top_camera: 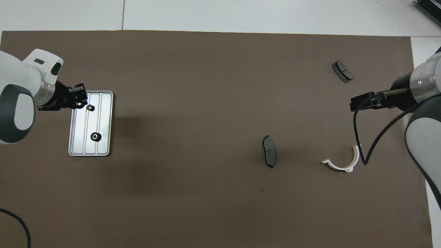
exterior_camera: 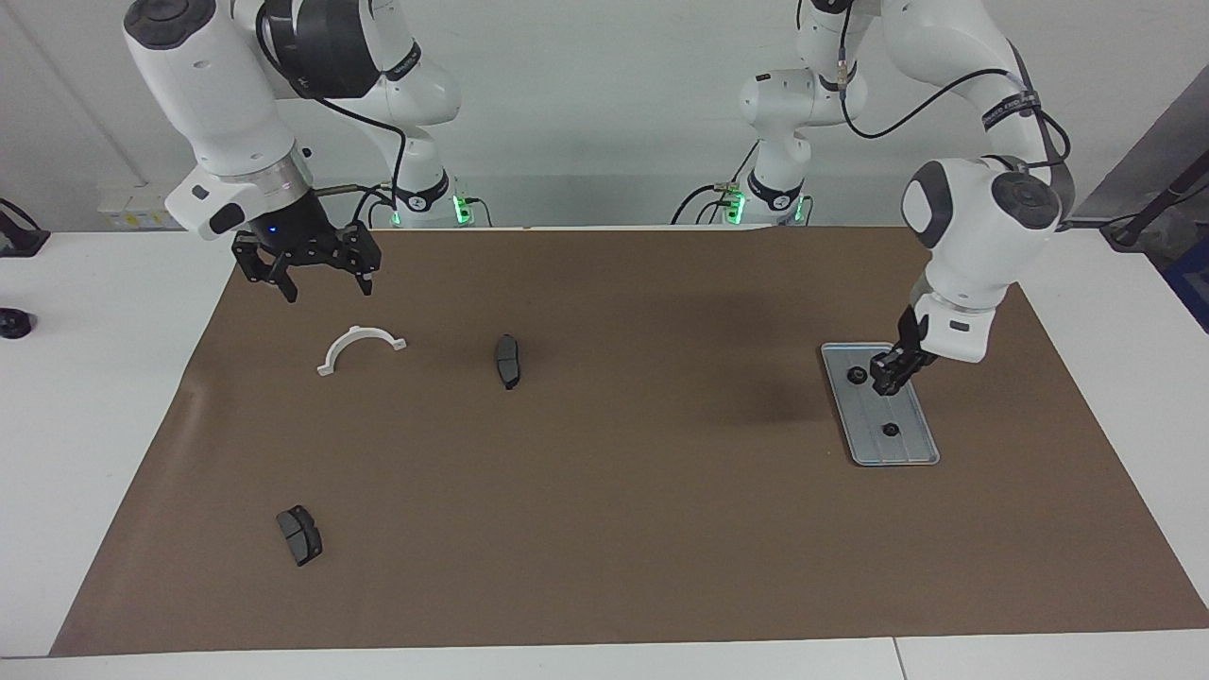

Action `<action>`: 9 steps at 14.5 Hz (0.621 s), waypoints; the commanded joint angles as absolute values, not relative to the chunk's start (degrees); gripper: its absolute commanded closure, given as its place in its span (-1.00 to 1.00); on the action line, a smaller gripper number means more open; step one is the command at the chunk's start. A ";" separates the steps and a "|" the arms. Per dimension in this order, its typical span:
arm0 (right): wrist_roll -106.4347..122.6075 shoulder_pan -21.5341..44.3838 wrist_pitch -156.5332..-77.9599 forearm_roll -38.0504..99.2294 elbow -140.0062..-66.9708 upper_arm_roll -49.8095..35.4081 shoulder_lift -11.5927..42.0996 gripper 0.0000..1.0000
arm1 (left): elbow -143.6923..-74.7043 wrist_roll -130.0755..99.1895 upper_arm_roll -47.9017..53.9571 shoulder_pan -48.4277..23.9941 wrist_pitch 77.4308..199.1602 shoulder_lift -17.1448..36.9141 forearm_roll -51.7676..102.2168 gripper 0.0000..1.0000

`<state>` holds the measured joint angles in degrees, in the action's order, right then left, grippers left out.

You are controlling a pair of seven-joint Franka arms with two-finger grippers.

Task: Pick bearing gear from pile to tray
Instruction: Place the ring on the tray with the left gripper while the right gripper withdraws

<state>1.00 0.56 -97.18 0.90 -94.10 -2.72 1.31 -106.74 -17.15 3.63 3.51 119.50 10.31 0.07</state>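
the tray lies flat, long axis running away from the robots, two gears on it. the left gripper hangs over it pinching something small and dark; the right gripper is spread wide.

You have before you a tray of silver-grey metal, satin-bright, with faint lengthwise ridges pressed into its floor. On it you see two small gears, black and dull, toothed at the edge. Your work surface is a brown mat, matt and paper-like, with a slight wrinkle near the right arm's end, laid over a smooth white table. You also have two brake pads, dark grey and matt, and one half-ring clamp of white plastic with a soft sheen. Your arms wear glossy white shells with dark grey matt joints; both grippers are black.
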 commanded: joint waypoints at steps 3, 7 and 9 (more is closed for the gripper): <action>-0.25 0.17 -99.58 1.58 -95.45 -3.34 0.44 -1.00 | -122.16 -8.79 4.31 8.53 132.71 5.89 1.41 1.00; -6.49 1.23 -100.72 1.58 -95.45 -3.34 0.53 -1.00 | -126.90 -8.70 4.22 8.61 136.22 5.89 1.41 1.00; -8.00 1.32 -100.46 1.58 -96.15 -3.51 0.27 -1.00 | -128.40 -8.70 4.22 8.53 137.37 5.89 1.41 0.94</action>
